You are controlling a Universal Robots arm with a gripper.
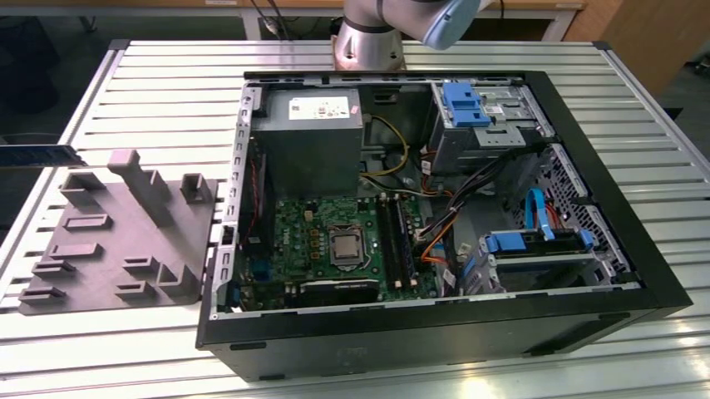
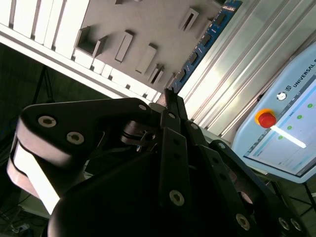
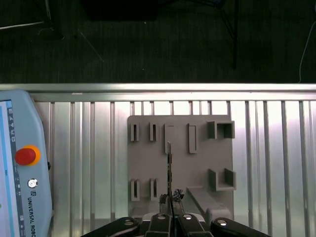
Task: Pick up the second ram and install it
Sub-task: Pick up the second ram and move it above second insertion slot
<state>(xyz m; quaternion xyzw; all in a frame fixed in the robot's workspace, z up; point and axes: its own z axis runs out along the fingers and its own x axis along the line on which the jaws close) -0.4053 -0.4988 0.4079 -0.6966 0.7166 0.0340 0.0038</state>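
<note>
1. Silver slatted aluminium table (image 1: 145, 75): lies beneath the fingers (image 2: 170, 143).
2. Open black metal computer case (image 1: 621, 274): well apart from the fingertips.
3. Grey moulded slotted holder plate (image 3: 148, 163): below and beyond the fingertips.
4. Black gripper (image 3: 171, 197): fingers pinch one end of the stick.
5. Second ram, a slim dark bluish board (image 2: 202, 44): appears lifted off the plate. Its long axis runs straight out from the fingertips and its free end points away.
6. Judgement: carry stage. Grip both faces squarely so the stick cannot pivot.
</note>
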